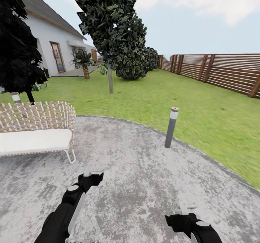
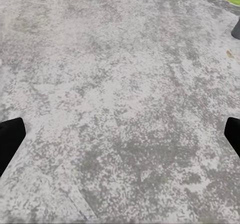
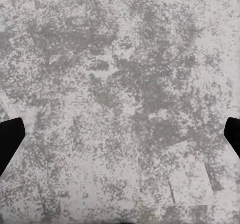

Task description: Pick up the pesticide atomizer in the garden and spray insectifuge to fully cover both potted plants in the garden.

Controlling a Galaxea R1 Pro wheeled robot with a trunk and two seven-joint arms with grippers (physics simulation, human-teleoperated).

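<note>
I am on the garden's round grey paving (image 1: 137,170), and the green lawn (image 1: 144,95) stretches ahead to the brown slatted fence (image 1: 224,71). The pesticide atomizer and the two potted plants are out of view. My left gripper (image 1: 93,171) hangs low over the paving. Its dark fingertips (image 2: 10,136) stand far apart with bare stone between them, so it is open and empty. My right gripper (image 1: 187,207) is also low over the paving, fingertips (image 3: 10,136) wide apart, open and empty.
A wicker sofa (image 1: 36,131) with a white cushion stands close on the left. A grey bollard light (image 1: 171,127) rises at the paving's edge ahead right. Beyond are a tree (image 1: 110,78), dark round bushes (image 1: 133,64), a palm (image 1: 83,60) and a white house (image 1: 50,44).
</note>
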